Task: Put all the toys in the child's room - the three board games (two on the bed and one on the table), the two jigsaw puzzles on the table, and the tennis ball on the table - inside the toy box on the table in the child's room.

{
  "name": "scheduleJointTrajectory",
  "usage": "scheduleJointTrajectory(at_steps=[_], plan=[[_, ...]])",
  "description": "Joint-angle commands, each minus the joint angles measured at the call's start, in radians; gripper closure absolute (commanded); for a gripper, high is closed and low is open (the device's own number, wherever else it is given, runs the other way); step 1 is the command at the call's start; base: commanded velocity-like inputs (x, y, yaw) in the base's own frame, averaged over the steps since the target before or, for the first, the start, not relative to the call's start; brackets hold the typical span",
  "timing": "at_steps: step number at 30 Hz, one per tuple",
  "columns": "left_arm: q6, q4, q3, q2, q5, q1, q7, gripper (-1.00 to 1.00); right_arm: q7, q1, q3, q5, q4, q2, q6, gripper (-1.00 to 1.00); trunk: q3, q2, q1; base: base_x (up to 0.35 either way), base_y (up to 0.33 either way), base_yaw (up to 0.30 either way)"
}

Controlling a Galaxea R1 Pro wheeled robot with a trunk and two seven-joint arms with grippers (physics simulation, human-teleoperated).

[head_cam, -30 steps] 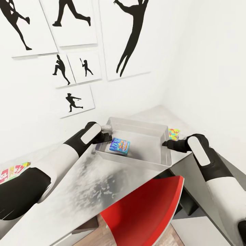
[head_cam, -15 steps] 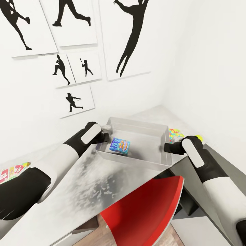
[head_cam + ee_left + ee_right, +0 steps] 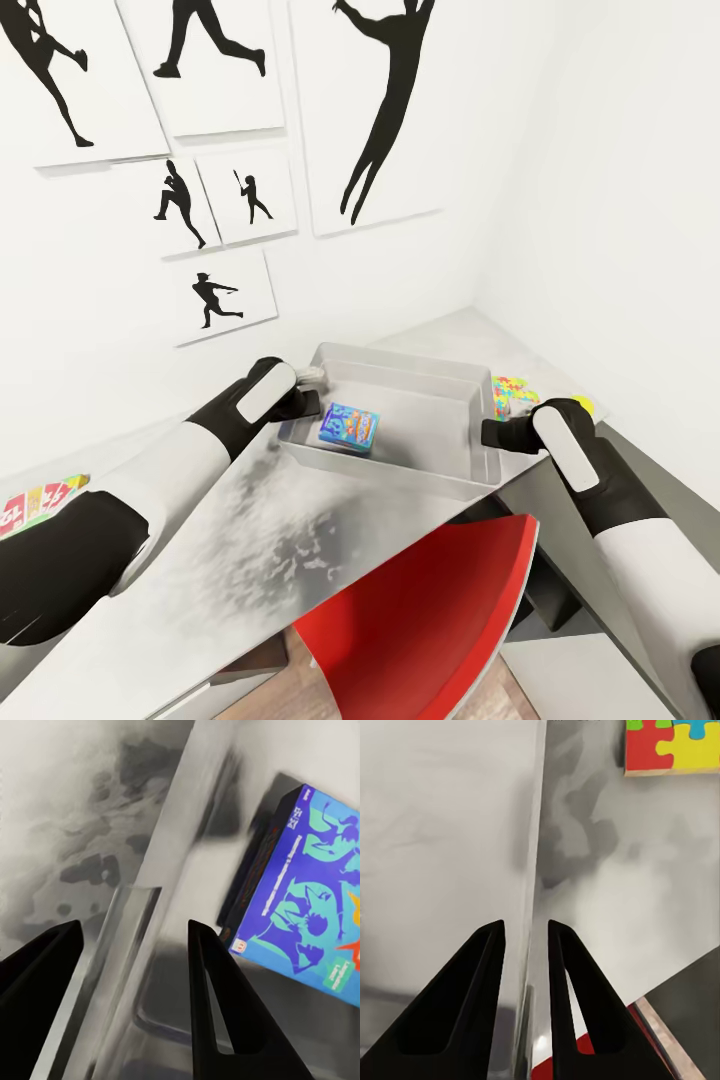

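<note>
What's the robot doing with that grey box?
It has the toy box by both ends on the table. The right end effector is pinched on one wall; the left end effector sits astride the other wall with its fingers apart. A blue board game already lies inside. A jigsaw puzzle and the tennis ball wait on the table just past the right end.

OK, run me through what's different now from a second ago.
The right gripper moved only slightly at the toy box, its fingers now pinched on the right-hand wall. The box is still where it was, and the small blue board game with it. The left gripper stays at the left-hand wall, fingers astride it; the jigsaw puzzle lies unmoved.
</note>
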Motion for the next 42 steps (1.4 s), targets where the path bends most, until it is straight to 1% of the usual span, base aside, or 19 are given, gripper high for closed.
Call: scheduleJointTrajectory(at_steps=[1,5,12,21,37,42], plan=[[-0.007,-0.001,-0.003,0.000,0.029,-0.001,0.008,1.00,-0.009,-0.001,0.003,-0.043,-0.001,-0.001,0.001,1.00,-0.002,-0.002,0.001,0.000,0.000,0.000],[-0.008,-0.002,-0.003,0.000,0.028,0.000,0.009,1.00,-0.009,-0.002,0.004,-0.042,0.000,-0.001,0.001,1.00,-0.001,-0.002,0.001,0.000,0.000,0.153],[-0.012,-0.010,-0.004,0.000,0.028,0.001,0.008,1.00,-0.009,-0.002,0.004,-0.042,-0.001,-0.001,0.001,1.00,0.000,-0.002,0.001,-0.006,0.000,0.279],[-0.013,-0.013,-0.003,-0.003,0.029,0.001,0.008,1.00,-0.009,-0.002,0.004,-0.043,-0.001,-0.001,0.001,1.00,0.000,-0.002,0.001,-0.143,0.000,0.293],[-0.013,-0.014,-0.004,-0.006,0.030,0.002,0.008,1.00,-0.009,-0.002,0.005,-0.043,-0.001,-0.001,0.001,1.00,0.000,-0.002,0.001,-0.005,0.000,0.295],[-0.030,-0.014,-0.005,-0.007,0.029,0.002,0.008,1.00,-0.009,-0.002,0.006,-0.042,-0.001,-0.001,0.001,1.00,0.000,-0.002,0.001,0.000,0.000,0.289]])
